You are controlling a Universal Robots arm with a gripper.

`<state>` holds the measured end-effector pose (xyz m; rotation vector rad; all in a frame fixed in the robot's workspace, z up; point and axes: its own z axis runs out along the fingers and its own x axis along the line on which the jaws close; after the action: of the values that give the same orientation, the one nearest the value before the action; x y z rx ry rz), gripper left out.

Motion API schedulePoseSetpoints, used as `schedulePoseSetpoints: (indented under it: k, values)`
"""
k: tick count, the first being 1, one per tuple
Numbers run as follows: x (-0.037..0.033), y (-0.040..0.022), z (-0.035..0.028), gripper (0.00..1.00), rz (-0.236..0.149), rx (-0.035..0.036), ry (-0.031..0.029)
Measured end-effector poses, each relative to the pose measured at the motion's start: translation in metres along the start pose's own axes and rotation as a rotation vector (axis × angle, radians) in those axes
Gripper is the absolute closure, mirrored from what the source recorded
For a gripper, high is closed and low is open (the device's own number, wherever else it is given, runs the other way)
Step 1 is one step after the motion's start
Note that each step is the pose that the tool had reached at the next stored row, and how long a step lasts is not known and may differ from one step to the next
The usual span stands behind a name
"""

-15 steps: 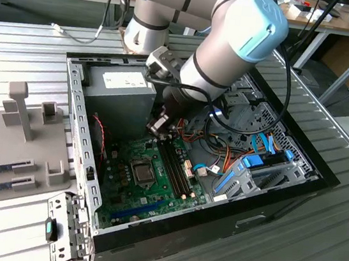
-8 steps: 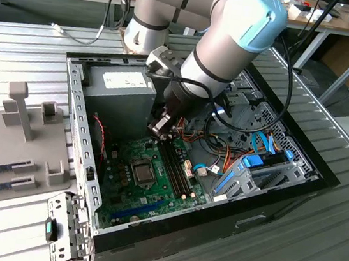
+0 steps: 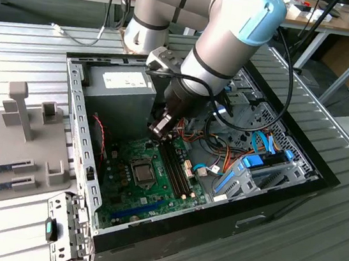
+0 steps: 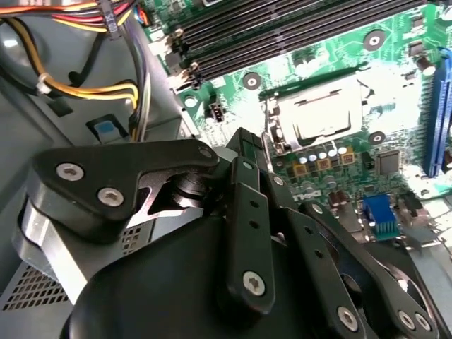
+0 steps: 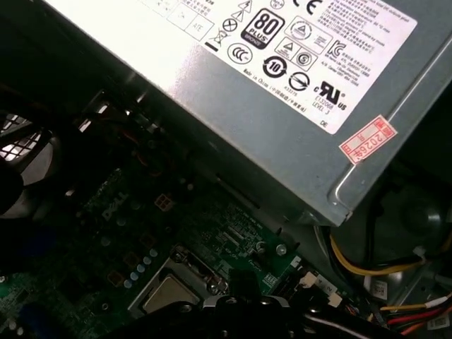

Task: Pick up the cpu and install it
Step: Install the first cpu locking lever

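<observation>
Currently the pincer [image 3: 157,127] hangs inside the open computer case [image 3: 82,150], just above the green board [image 3: 154,186], beside the grey power box [image 3: 125,92]. Its fingers [image 4: 244,152] look pressed together, nothing between them. The cpu [image 4: 319,113] sits in its socket [image 3: 142,172] on the board, near the pincer tip.

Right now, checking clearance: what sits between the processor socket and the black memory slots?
Between the processor socket and memory slots runs green motherboard with small soldered parts, nothing loose, in the second wrist view.
</observation>
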<state>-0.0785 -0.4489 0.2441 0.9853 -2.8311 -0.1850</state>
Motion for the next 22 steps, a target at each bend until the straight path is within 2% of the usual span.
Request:
schedulePoseSetpoints:
  k: [5, 13, 16, 22]
  values:
    - [0.0020, -0.0021, -0.0002, 0.89, 0.001, 0.0022, 0.0018]
    - [0.0096, -0.0111, -0.0010, 0.89, 0.001, 0.0022, 0.0017]
    - [0.0173, -0.0207, -0.0019, 0.89, 0.001, 0.0022, 0.0018]
    - [0.0227, -0.0280, -0.0006, 0.89, 0.001, 0.0021, 0.0017]
